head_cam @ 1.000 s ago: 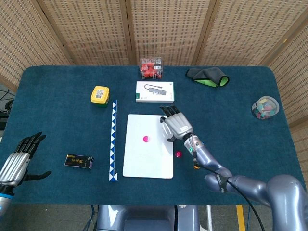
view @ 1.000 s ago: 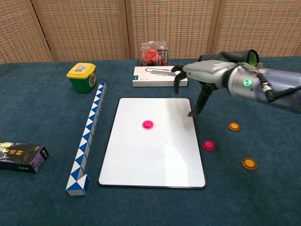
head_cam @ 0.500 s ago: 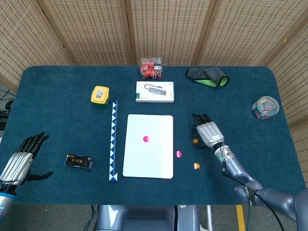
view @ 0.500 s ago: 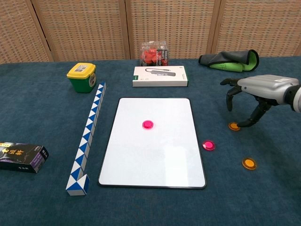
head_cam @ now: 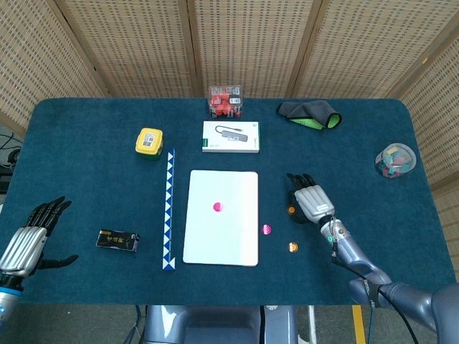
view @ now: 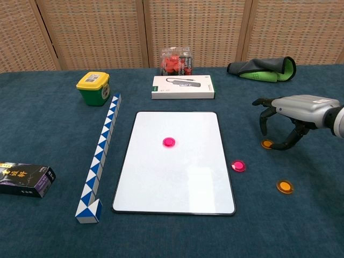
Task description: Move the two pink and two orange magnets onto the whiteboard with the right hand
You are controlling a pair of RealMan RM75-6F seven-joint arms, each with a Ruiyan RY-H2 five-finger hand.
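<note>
Hovering over the blue counter point(view: 48, 123), the right hand point(view: 293, 115) arches palm-down above one orange magnet point(view: 267, 144), its fingers point(view: 263, 121) spread and curled downward around it, holding nothing; whether a fingertip touches the magnet I cannot tell. The second orange magnet point(view: 285, 186) lies nearer the front edge, apart from the hand. One pink magnet point(view: 169, 142) sits on the whiteboard point(view: 177, 188), near its middle. The other pink magnet point(view: 238, 165) rests on the counter just beside the whiteboard's right edge. At the far left the left hand point(head_cam: 27, 240) hangs near the counter's edge with fingers apart, empty, beside a small black box point(head_cam: 117, 239).
</note>
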